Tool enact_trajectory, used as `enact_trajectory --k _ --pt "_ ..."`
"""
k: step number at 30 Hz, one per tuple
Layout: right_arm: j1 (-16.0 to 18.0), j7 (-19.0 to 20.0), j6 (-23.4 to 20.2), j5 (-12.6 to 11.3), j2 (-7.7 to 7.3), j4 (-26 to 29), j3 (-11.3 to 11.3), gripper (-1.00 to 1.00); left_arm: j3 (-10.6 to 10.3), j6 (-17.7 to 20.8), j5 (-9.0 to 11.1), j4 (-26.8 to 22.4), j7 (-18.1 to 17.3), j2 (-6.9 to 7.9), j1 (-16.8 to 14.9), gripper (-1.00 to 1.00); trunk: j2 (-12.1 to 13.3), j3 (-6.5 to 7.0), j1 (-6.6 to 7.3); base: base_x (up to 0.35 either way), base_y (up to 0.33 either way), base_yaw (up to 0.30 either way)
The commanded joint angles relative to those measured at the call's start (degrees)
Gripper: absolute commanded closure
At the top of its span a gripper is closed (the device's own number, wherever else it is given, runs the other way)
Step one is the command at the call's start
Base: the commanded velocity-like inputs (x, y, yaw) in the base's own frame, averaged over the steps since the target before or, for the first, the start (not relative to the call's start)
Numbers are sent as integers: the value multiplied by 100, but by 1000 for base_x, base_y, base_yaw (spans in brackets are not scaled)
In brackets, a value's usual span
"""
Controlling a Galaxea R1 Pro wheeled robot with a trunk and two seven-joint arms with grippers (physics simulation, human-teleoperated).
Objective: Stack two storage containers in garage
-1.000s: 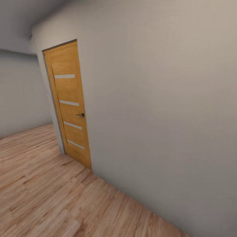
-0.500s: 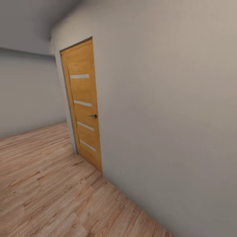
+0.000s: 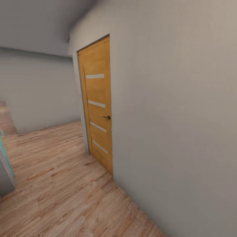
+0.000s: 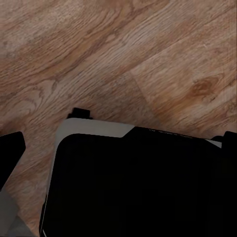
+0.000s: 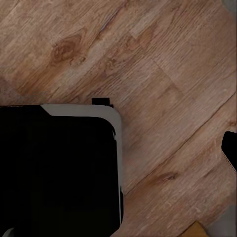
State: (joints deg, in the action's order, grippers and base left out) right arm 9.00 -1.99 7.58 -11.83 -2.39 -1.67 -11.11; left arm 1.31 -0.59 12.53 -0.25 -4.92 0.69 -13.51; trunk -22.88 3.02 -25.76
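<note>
The storage containers are out of view. I am in a passage with a light wood plank floor (image 3: 59,191). In the left wrist view, my left gripper (image 4: 120,144) is open, its dark fingertips (image 4: 11,148) far apart at the picture's two sides with nothing between them. It hangs over my black, white-edged base (image 4: 138,187). In the right wrist view, my right gripper (image 5: 118,148) also hangs over the base (image 5: 54,168). One dark fingertip (image 5: 230,150) shows at the picture's edge, and nothing is held.
A plain grey wall (image 3: 171,115) runs close along my right. An orange wooden door (image 3: 98,108) with pale strips and a dark handle (image 3: 106,117) stands shut in it. A grey object with a teal edge (image 3: 5,168) sits at the left. Plank floor stretches ahead to a far wall (image 3: 39,92).
The whole head view has shifted: the door now sits further right in the picture, and the grey teal-edged object has come in at the left edge. The camera moved, not the things.
</note>
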Motion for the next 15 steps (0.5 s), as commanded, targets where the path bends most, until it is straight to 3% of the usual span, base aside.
enact_trajectory --k 1,15 --pt "5 -4 33 -51 2 -18 -51 -100 10 -6 39 7 -27 1 -3 -100 -4 -2 -3 34 0 272" --pt "5 5 30 -13 -7 -18 -58 -100 10 -3 39 7 -27 1 -3 -100 -4 -4 -3 7 0 273"
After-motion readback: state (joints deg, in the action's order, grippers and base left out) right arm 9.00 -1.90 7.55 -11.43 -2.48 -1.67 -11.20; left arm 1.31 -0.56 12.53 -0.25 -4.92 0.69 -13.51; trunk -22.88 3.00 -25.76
